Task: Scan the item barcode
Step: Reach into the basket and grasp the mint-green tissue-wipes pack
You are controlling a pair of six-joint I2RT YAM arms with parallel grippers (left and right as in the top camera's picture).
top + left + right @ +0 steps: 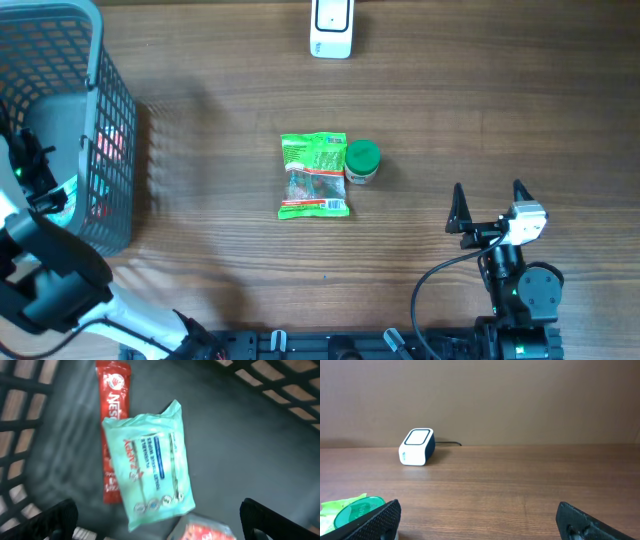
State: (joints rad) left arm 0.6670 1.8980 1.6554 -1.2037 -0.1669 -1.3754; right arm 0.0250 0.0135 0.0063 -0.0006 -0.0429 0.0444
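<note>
Down in the grey lattice basket [110,120] at the upper left of the overhead frame: a mint-green wipes pack [150,462], lying flat across a red sachet [114,390], centre of the left wrist frame. Probably the item to scan (a guess from the left gripper [157,515] poised right above it, fingers spread wide, gripping nothing). Likely light, soft and squashy, with a slick film skin and crimped end seams; best pinched across the short width near the middle, gently enough not to crumple the printed face. No barcode to be seen on this side. Mid-frame on the wood-grain table [200,260]: a crinkly green snack packet [314,176] just beside a small round jar [362,161] with a green lid. At the top centre, a white boxy scanner [331,28], hard and smooth. Lower right, the right gripper [488,190], likewise splayed and empty, well apart from everything.
</note>
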